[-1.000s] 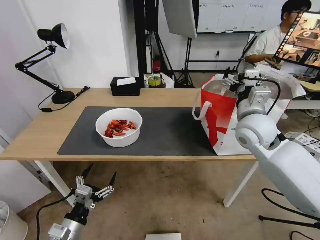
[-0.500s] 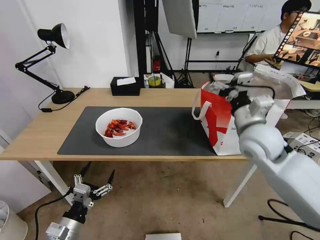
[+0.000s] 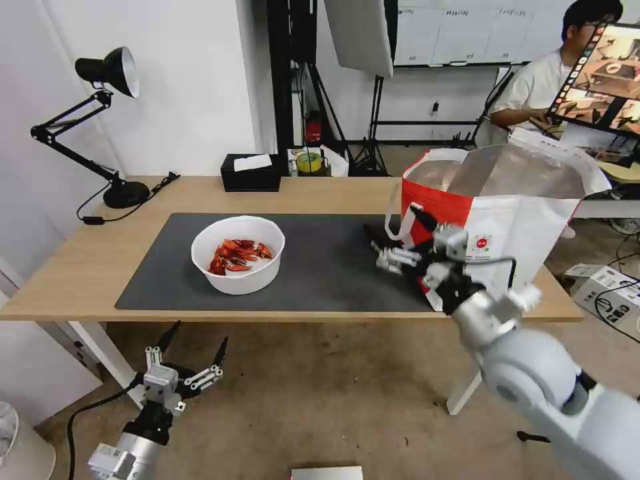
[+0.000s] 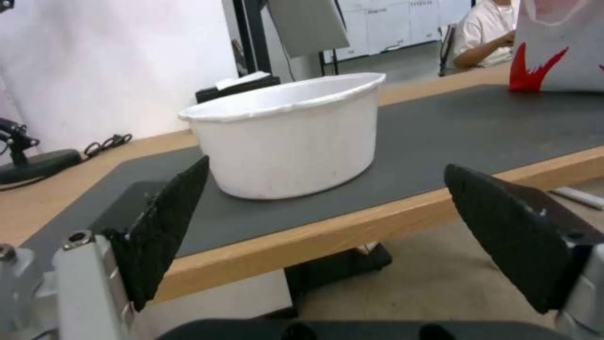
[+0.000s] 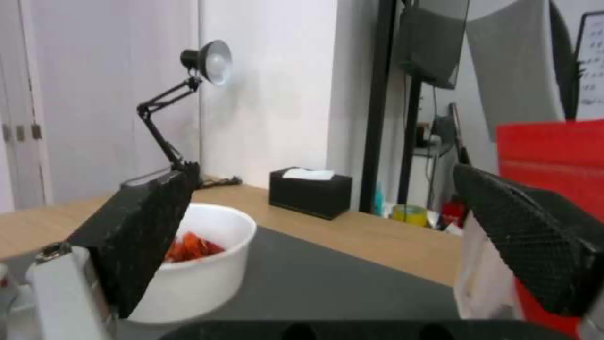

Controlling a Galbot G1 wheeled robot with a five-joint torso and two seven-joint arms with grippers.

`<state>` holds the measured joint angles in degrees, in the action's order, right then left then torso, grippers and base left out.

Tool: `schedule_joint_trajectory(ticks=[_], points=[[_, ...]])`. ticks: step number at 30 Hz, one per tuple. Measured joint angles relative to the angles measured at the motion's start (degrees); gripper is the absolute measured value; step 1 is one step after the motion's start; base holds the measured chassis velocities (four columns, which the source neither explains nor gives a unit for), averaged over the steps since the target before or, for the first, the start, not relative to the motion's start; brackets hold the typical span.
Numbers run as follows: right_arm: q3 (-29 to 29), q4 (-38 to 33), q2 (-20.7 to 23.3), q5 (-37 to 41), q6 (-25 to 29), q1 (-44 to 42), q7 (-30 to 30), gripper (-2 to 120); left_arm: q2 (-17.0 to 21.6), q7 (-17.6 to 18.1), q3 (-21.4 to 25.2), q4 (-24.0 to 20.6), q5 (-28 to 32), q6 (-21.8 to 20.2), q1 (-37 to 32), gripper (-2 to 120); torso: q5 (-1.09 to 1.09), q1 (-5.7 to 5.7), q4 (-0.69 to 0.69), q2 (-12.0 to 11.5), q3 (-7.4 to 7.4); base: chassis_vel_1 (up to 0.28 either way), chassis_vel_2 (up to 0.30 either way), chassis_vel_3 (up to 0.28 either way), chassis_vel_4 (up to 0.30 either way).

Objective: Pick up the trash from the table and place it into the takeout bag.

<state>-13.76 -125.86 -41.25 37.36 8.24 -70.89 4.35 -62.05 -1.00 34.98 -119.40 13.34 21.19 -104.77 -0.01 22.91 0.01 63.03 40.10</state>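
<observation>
Reaching over the front right part of the bench (image 3: 87, 267), the right tool (image 3: 400, 240) hangs well above the grey mat (image 3: 333, 260), close beside the red and white bag (image 3: 507, 220), with its black fingers spread wide and nothing between them. The bag stands upright at the right end of the bench, its mouth open and silver lining showing. A white bowl (image 3: 238, 253) holding red crayfish shells (image 3: 237, 255) sits on the left half of the mat, well apart from the bag and from the right tool. In front of the bench's front edge, near the left leg, the left tool (image 3: 193, 347) hangs over the floor with its fingers spread and empty, pointing toward the bowl. At the back of the bench stand a black tissue box (image 3: 251, 172) and, toward the left end, a black desk lamp (image 3: 107, 120).
</observation>
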Motion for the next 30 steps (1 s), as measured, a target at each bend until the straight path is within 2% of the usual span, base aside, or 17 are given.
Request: schedule_joint_trajectory(ticks=[6,9,13,20,30], points=[[-3.71,1.06,-2.14,-3.16,3.64,-9.50,-0.51,100,0.28,-0.03,-0.56,0.80,0.19,0.04,0.83,100,0.01,0.00,-0.01,0.00,0.00,0.000,0.000,0.000,0.000],[-6.66,2.69,-5.58,-5.52,5.68,-16.35,0.19,100,0.43,-0.05,-1.14,1.38,0.42,0.05,1.62,100,0.00,0.00,-0.01,-0.01,0.00,0.000,0.000,0.000,0.000],[-7.93,5.16,-8.11,-7.31,6.37,-20.44,0.85,100,0.43,-0.05,-1.48,1.87,0.48,0.05,2.02,100,0.00,0.00,-0.02,0.00,0.00,0.000,0.000,0.000,0.000],[-6.80,9.26,-10.09,-7.58,6.84,-21.79,2.56,100,0.55,-0.05,-1.79,2.63,0.57,0.05,2.52,100,0.01,0.00,-0.01,-0.01,0.00,0.000,0.000,0.000,0.000],[-5.55,10.88,-12.21,-10.54,6.04,-20.61,4.38,100,0.57,-0.05,-1.88,3.18,0.92,0.05,2.87,100,0.00,0.00,-0.01,-0.01,0.00,0.000,0.000,0.000,0.000]])
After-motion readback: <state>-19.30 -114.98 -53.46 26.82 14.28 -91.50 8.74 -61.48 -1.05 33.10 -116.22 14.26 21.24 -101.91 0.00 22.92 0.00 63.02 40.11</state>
